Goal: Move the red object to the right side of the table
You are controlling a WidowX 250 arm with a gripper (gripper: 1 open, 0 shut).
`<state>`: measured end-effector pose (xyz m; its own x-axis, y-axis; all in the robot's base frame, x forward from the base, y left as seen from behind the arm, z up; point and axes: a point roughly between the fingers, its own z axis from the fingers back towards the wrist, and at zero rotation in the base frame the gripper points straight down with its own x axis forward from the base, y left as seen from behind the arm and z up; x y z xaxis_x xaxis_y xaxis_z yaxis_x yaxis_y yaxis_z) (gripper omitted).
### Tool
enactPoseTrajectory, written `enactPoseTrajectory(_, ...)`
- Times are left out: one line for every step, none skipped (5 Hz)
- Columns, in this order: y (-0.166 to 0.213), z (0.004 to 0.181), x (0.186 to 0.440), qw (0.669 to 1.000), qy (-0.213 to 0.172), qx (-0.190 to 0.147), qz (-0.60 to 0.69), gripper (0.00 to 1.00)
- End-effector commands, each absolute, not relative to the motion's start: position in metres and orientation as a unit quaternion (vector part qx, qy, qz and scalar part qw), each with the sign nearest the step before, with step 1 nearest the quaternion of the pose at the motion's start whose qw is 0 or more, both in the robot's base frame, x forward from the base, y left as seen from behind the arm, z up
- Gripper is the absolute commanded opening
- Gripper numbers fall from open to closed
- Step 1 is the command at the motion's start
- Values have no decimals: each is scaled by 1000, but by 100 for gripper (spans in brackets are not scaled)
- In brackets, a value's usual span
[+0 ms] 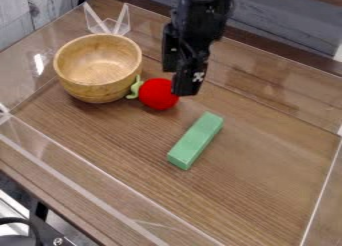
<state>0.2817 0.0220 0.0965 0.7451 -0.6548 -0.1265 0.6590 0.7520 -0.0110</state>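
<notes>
The red object, a small round toy fruit with a pale green leafy bit on its left, lies on the wood-grain table just right of the wooden bowl. My black gripper hangs right above and slightly behind it, fingers pointing down and spread open. One fingertip overlaps the fruit's upper right edge in the view; nothing is held between the fingers.
A wooden bowl stands at the left, close beside the fruit. A green rectangular block lies diagonally in the middle. Low clear plastic walls edge the tabletop on all sides.
</notes>
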Motion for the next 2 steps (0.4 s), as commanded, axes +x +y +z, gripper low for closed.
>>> enactPoseTrajectory(31,95,284,918,50,32,-393,100)
enactPoseTrajectory(51,89,280,887,43,41,-459,100)
